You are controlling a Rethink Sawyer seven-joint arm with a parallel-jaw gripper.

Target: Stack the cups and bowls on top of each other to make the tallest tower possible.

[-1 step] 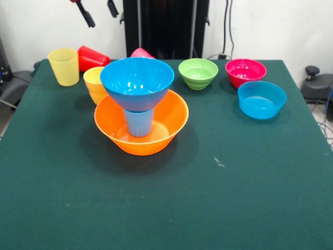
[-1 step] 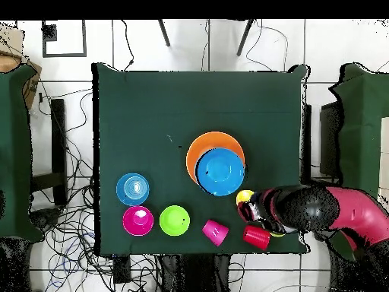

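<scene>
standing near the middle of the green table (image 1: pixel 250 198) in the front view, the large orange bowl (image 1: pixel 171 122) holds the light blue cup (image 1: pixel 139 123) upright inside it, and the large blue bowl (image 1: pixel 137 80) rests on that cup's rim, mouth up. at about 10 o'clock from this tower, the orange cup (image 1: pixel 93 83) stands just beside the blue bowl, partly hidden by it. farther toward 10 o'clock the yellow cup (image 1: pixel 63 66) stands upright, with the red cup (image 1: pixel 92 57) lying on its side just beside it. the pink cup (image 1: pixel 140 52) shows only its top behind the large blue bowl, at 12 o'clock. the green bowl (image 1: pixel 198 73) sits at 2 o'clock from the tower, the magenta bowl (image 1: pixel 245 72) beyond it, and the small blue bowl (image 1: pixel 261 99) at 3 o'clock, the green bowl apart from the other two. the gripper (image 1: pixel 99 11) hangs at the top edge above the red cup; its two dark fingers (image 1: pixel 86 14) stand apart and hold nothing.

looking down from overhead, the large blue bowl (image 2: pixel 220 170) covers most of the large orange bowl (image 2: pixel 199 144). the small blue bowl (image 2: pixel 132 188) lies at 8 o'clock from it, the magenta bowl (image 2: pixel 137 220) and green bowl (image 2: pixel 174 220) near the table's lower edge, the pink cup (image 2: pixel 215 231) tipped over at 6 o'clock. the red cup (image 2: pixel 256 237) lies at 5 o'clock, and the arm (image 2: pixel 334 211) reaches in from 4 o'clock over the cups there. i cannot tell the finger state from this view.
</scene>
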